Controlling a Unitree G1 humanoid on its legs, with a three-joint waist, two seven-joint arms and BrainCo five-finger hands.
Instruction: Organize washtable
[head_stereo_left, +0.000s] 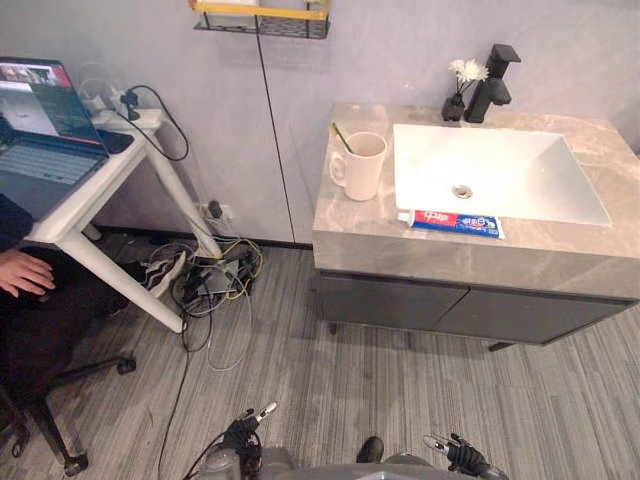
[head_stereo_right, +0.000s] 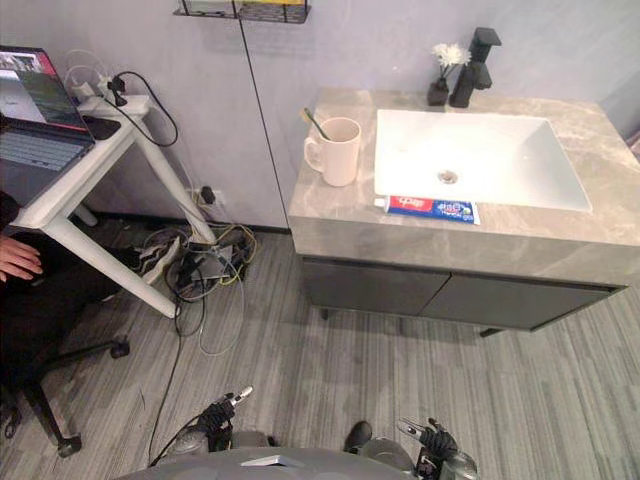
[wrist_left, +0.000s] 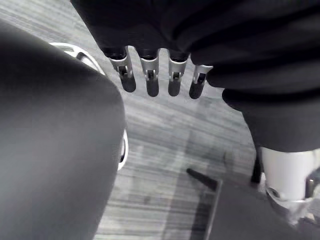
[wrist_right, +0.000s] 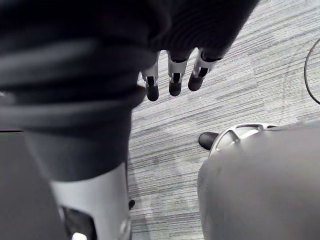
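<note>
- Marble-look grey-beige countertop (head_stereo_left: 350, 225) of the washtable stands against the wall, with a dark cabinet (head_stereo_left: 450, 305) beneath it.
- A white rectangular sink basin (head_stereo_left: 520, 160) is set into the top, and a black faucet (head_stereo_left: 492, 85) stands behind it by the wall.
- Just beside the faucet is a small dark vase (head_stereo_left: 453, 108) holding white flowers (head_stereo_left: 468, 70).
- A cream mug (head_stereo_left: 362, 168) stands upright on the countertop to the left of the basin, handle facing away from it. A toothbrush (head_stereo_left: 341, 137) leans inside it.
- A toothpaste tube (head_stereo_left: 455, 222) lies flat along the front edge of the basin, cap pointing towards the mug.
- The left hand (wrist_left: 149, 75) hangs low over the grey plank floor (head_stereo_left: 400, 390), well away from the washtable. Its fingers are straight and side by side, holding nothing.
- The right hand (wrist_right: 174, 75) hangs likewise on the other side, fingers relaxed and empty.
- On the left, a white desk (head_stereo_left: 90, 200) carries an open laptop (head_stereo_left: 40, 130), with a person's hand (head_stereo_left: 22, 272) resting below its edge.
- A tangle of cables (head_stereo_left: 215, 275) lies on the floor by the wall, between the desk and the washtable.
- A wire shelf (head_stereo_left: 262, 18) hangs on the wall above.
</note>
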